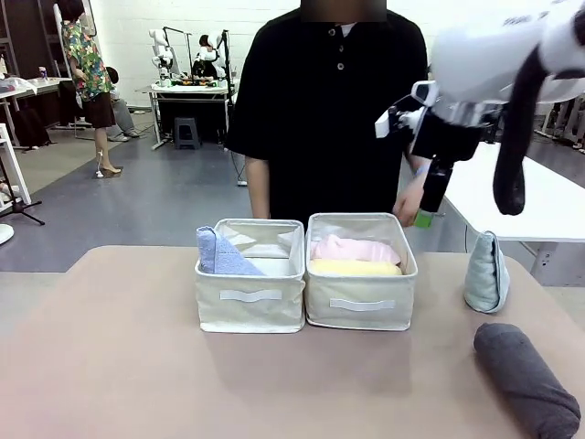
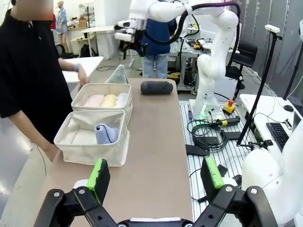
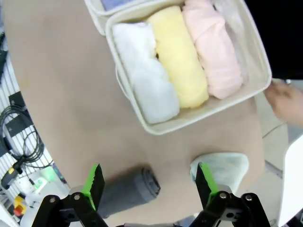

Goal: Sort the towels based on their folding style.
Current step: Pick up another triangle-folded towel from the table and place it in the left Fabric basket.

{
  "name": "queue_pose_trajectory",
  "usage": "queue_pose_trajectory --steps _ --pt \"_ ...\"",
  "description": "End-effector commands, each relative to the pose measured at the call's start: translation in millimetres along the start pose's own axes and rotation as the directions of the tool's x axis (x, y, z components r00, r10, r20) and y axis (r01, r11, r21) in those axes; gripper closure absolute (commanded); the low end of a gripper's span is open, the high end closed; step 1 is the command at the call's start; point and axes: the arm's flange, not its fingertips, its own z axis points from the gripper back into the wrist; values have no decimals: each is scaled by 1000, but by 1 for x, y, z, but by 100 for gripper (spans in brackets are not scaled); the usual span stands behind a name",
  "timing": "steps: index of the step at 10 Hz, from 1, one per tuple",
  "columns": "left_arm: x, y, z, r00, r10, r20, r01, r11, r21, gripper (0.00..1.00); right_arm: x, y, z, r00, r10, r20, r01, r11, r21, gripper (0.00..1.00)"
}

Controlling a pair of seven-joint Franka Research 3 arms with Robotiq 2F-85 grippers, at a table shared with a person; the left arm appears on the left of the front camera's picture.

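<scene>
- Desk (image 1: 119,366) with two cream fabric bins touching side by side; the bin of rolls (image 1: 361,306) serves as the landmark for every place below.
- Inside the bin of rolls lie three rolled towels packed side by side: a pink towel (image 3: 213,52) on the person's side, a yellow towel (image 3: 179,61) in the middle, a white towel (image 3: 144,87) on the robot's side.
- Second bin (image 1: 249,302), touching the bin of rolls on the robot's left, holds a light blue towel (image 1: 219,254) folded into a wedge, at its left end.
- Pale teal towel (image 1: 485,273) — a folded wedge standing upright on the desk — sits to the right of the bin of rolls, apart from it.
- Dark grey towel (image 1: 526,380), rolled, lies on the desk to the right of the bin of rolls, nearer the robot than the teal wedge.
- Right hand (image 3: 149,182) hangs in the air above and to the right of the bin of rolls, fingers spread wide, grasping nothing.
- Left hand (image 2: 156,174) is released too — fingers wide apart and empty, well to the left of the bin of rolls, beyond the second bin.
- Person in a black shirt stands behind the bin of rolls; the person's hand (image 1: 409,201) hovers near its far right corner.
</scene>
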Motion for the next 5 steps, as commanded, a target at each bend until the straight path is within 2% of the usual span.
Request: queue_pose_trajectory --steps 1,2,3,4,5 --pt "1 -2 4 1000 -3 8 3 1000 5 0 22 -13 -29 996 -31 -81 28 999 -47 0" --pt "1 -2 4 1000 -3 8 3 1000 5 0 16 -8 -39 992 -38 -121 36 999 -15 0" --pt "1 -2 4 1000 -3 8 3 1000 5 0 -20 34 1 988 -40 -150 47 998 46 0" --pt "1 -2 4 1000 -3 8 3 1000 5 0 -90 106 74 990 3 -139 -18 994 -108 0" --pt "1 -2 4 1000 -3 8 3 1000 5 0 -165 171 126 999 -15 -46 3 972 -236 0"
